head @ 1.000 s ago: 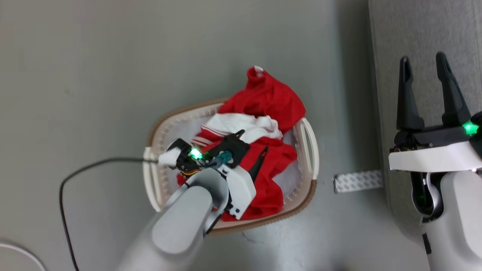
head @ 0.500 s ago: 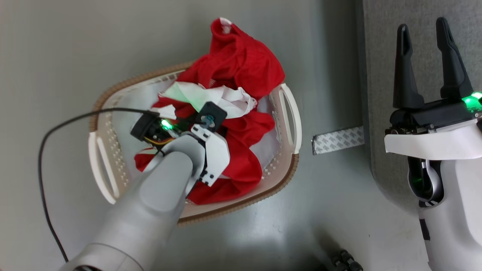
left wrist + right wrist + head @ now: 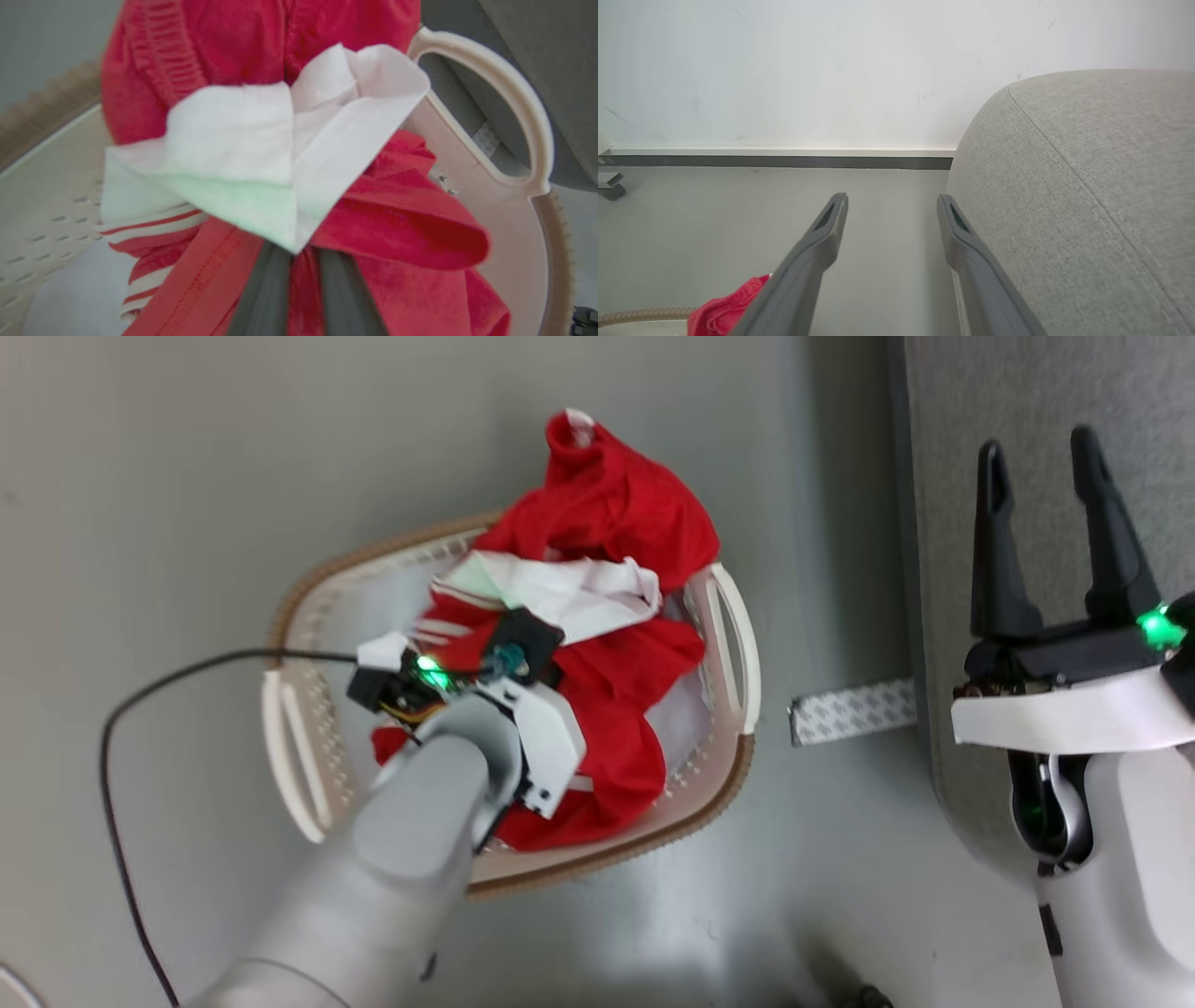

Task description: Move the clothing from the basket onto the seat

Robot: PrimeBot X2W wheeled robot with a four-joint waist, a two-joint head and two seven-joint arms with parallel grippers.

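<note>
The cream basket (image 3: 728, 616) with its brown rim stands on the floor left of the grey seat (image 3: 1027, 392). Red clothing (image 3: 625, 513) with white panels is heaped in it and spills over the far rim. My left arm's wrist (image 3: 509, 681) reaches down into the pile. In the left wrist view my left gripper (image 3: 301, 266) is shut on a fold of the red clothing (image 3: 402, 219), with the fingers (image 3: 261, 294) nearly together under a white panel. My right gripper (image 3: 1036, 443) hangs open and holds nothing over the seat's edge. The right wrist view shows that gripper (image 3: 892, 200) beside the seat (image 3: 1087, 186).
A black cable (image 3: 187, 674) runs across the floor to the left wrist. A patterned strip (image 3: 850, 709) lies on the floor between basket and seat. The basket handle (image 3: 523, 112) is right of the pile. A wall with a dark baseboard (image 3: 784, 161) stands beyond the seat.
My left gripper has sunk into the pile and closed on the red fabric. The head camera has shifted. The right gripper stays open.
</note>
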